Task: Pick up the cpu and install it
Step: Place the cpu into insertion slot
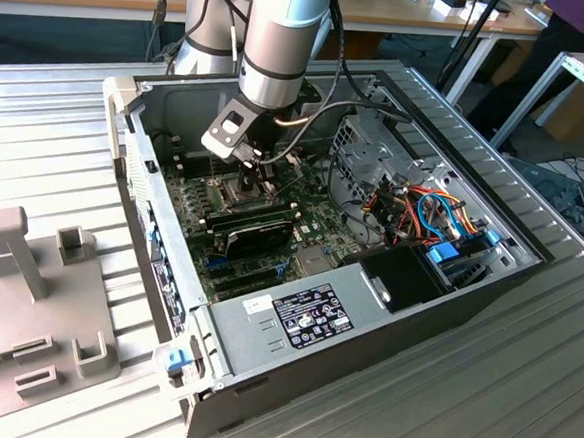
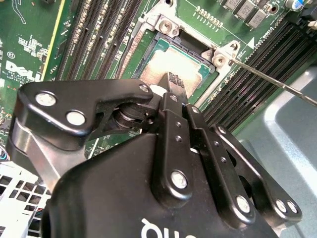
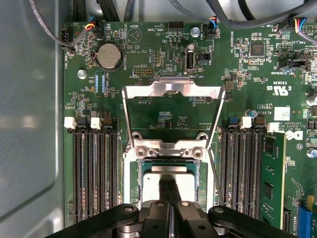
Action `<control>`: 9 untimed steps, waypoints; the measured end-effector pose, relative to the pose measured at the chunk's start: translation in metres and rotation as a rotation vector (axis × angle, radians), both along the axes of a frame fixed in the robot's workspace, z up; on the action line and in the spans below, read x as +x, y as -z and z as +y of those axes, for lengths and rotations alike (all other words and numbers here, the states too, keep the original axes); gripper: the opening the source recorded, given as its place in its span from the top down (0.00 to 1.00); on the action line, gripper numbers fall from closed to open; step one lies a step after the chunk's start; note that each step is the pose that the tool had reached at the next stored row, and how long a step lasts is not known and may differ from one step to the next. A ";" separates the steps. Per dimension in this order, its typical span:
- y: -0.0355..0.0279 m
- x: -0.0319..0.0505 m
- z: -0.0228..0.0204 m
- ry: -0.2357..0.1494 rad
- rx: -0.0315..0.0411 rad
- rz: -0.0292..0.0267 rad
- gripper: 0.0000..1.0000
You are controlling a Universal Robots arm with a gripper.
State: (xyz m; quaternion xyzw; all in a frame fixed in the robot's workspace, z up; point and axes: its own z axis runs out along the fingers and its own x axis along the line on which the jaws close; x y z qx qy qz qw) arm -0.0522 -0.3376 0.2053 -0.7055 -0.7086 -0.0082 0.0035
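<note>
The cpu, a small square chip with a silvery-grey top, lies flat in the dark socket on the green motherboard; the second wrist view also shows the cpu. The socket's hinged metal frame stands swung open beyond it. My gripper hangs directly over the chip's middle, fingers pressed together with their tips at or just above the metal top; I cannot tell whether they touch. In the second wrist view the gripper is shut the same way. In the exterior view the gripper reaches down into the open computer case.
Memory slots flank the socket, and a green memory module stands in one. A thin lever rod sticks out beside the socket. The case holds a black oblong module, a power supply and cables. A grey fixture sits outside.
</note>
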 end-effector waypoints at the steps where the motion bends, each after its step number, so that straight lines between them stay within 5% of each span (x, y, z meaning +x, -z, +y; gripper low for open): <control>1: 0.0000 0.0000 0.0000 0.000 -0.0002 0.0000 0.89; 9: 0.0000 0.0000 -0.0003 0.000 -0.0010 -0.0001 0.89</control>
